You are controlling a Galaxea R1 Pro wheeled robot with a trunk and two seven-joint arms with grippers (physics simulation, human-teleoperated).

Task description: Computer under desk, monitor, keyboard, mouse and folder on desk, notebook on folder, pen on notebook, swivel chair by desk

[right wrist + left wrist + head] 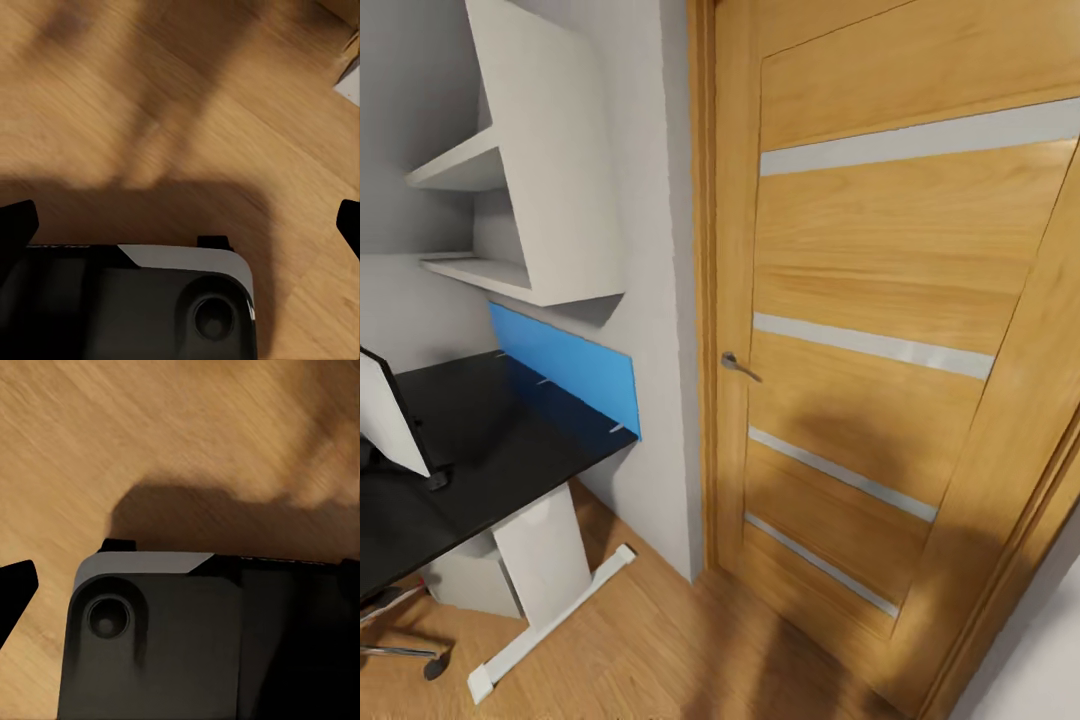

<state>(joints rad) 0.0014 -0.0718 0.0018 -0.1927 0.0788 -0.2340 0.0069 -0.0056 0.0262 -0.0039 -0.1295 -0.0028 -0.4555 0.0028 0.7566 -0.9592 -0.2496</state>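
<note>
- One monitor (388,415) we see at the far left, standing on the black table (510,440), white back toward us.
- Under the table stands the grey computer (470,580); a chair caster (432,668) is nearby.
- Beside them is a wooden door (890,340).
- Both pincers hang over wooden floor (180,427); we cannot tell how open they are.

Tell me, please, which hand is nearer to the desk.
Left, most likely. The desk lies on the left arm's side of the head view; the left hand and right hand both hang over wooden floor, touching nothing.
</note>
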